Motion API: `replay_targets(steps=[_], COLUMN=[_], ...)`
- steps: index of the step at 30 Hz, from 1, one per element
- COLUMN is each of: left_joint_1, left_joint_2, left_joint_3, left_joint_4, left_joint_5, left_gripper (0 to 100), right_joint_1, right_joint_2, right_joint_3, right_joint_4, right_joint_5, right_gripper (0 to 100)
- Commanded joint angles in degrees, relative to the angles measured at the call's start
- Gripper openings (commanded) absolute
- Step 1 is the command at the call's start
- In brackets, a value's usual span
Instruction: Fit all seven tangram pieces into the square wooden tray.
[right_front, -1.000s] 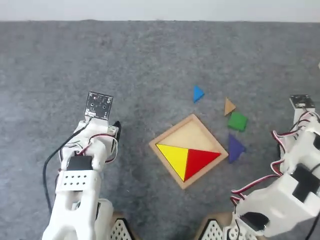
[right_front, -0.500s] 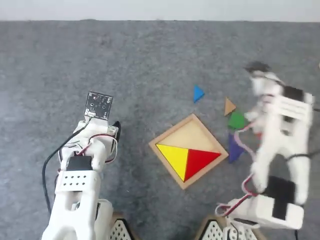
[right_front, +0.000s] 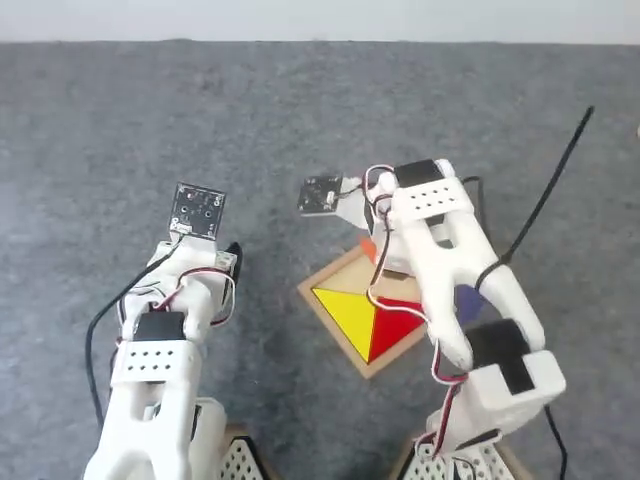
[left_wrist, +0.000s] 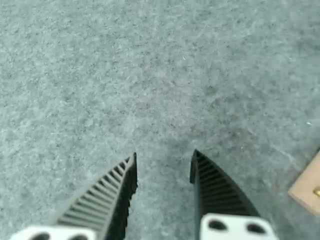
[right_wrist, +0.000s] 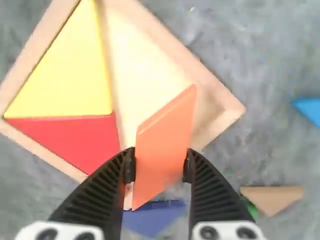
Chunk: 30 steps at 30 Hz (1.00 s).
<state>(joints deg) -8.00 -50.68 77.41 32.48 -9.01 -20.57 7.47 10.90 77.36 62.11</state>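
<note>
While right hand (right_wrist: 159, 156) clamps orange piece (right_wrist: 165, 130), arm (right_front: 445, 265) hides tray (right_front: 328, 272) corner.

I see the square wooden tray (right_wrist: 220, 102) lying flat, with a large yellow triangle (right_wrist: 65, 80) and a large red triangle (right_wrist: 70, 140) seated inside it, edges touching. An orange parallelogram (right_wrist: 162, 142) hangs tilted over the tray, pinched in my right gripper (right_wrist: 159, 156). A blue triangle (right_wrist: 307, 107), a tan triangle (right_wrist: 272, 197) and a purple triangle (right_wrist: 150, 217) lie outside the tray.
</note>
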Motion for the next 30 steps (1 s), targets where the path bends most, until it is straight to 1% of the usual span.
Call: replay_targets(steps=[1, 8, 18, 22, 30], left_joint_1=[0.3, 0.2, -0.1, -0.1, -0.2], left_joint_2=[0.1, -0.1, -0.2, -0.2, -0.2], left_joint_3=[-0.4, -0.4, -0.4, -0.5, -0.5], left_joint_4=[-1.2, -1.2, -1.2, -1.2, -1.2], left_joint_5=[-0.5, -0.5, -0.5, -0.5, -0.5], left_gripper=[17, 17, 17, 17, 17], right_joint_1=[0.0, 0.0, -0.1, -0.2, 0.0], right_joint_2=[1.2, 1.6, 1.7, 1.9, 1.6], right_joint_3=[-1.7, 3.5, 4.8, 4.9, 4.7], right_joint_4=[-2.7, -3.6, -2.9, -2.9, -0.8], right_joint_5=[3.8, 4.0, 3.7, 1.9, 1.8], right_gripper=[5.8, 5.8, 6.4, 6.6, 21.3])
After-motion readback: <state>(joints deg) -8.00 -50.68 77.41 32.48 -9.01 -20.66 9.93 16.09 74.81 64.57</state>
